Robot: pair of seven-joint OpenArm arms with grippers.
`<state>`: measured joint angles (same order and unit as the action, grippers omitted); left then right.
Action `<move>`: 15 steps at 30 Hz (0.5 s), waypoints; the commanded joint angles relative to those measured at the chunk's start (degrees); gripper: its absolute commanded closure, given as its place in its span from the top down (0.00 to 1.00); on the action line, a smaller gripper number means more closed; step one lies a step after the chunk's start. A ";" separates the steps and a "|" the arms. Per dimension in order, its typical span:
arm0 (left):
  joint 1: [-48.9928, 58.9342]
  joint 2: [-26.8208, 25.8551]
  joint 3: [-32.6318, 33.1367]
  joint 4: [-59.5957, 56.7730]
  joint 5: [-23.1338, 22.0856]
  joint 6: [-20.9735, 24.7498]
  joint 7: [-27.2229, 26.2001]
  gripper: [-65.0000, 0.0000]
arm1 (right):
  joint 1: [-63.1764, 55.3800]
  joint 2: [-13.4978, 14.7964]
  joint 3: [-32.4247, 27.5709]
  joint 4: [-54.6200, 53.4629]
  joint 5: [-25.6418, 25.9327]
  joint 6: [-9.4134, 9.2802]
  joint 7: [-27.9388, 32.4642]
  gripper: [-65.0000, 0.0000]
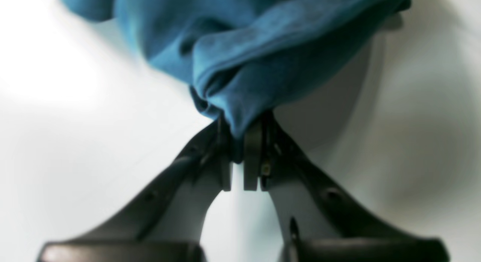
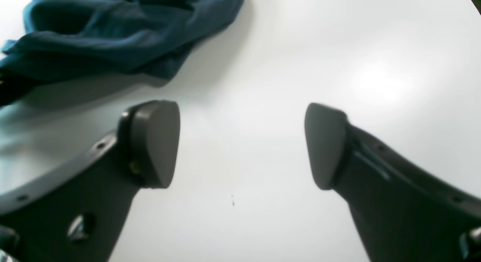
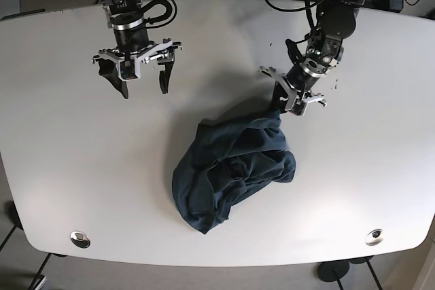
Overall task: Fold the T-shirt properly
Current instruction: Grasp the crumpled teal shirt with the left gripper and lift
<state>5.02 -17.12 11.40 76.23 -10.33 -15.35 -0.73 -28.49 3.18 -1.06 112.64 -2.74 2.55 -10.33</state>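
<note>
A dark teal T-shirt (image 3: 228, 168) lies crumpled in a heap on the middle of the white table (image 3: 68, 168). My left gripper (image 3: 279, 105) is shut on an upper corner of the T-shirt (image 1: 240, 66), and the cloth bunches between its fingers (image 1: 251, 156) and is pulled taut toward the arm. My right gripper (image 3: 143, 89) hangs open over bare table to the upper left of the heap, touching nothing. In the right wrist view the gripper (image 2: 242, 145) has its pads wide apart, with the T-shirt (image 2: 112, 32) off to the upper left.
Round metal fittings sit near the table's front corners (image 3: 80, 238) (image 3: 373, 237). Cables and equipment crowd the far edge behind both arms. Floor shows past the table's front edge.
</note>
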 commanded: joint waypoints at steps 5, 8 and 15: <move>8.92 -4.72 -6.52 14.89 -0.27 0.19 -1.16 0.00 | 5.77 0.03 -0.04 0.90 0.41 0.13 1.67 0.75; 17.45 -4.55 -14.70 24.13 -0.35 0.19 1.66 0.00 | 12.89 0.73 -4.61 -0.51 0.41 0.13 -3.17 0.75; 29.49 4.42 -28.50 33.97 -0.44 0.19 7.81 0.00 | 29.77 1.00 -15.60 -16.16 0.50 0.84 -5.72 0.76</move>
<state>34.61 -12.01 -17.17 108.84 -10.33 -15.46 8.86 0.47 4.45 -17.23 94.85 -2.59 3.44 -17.91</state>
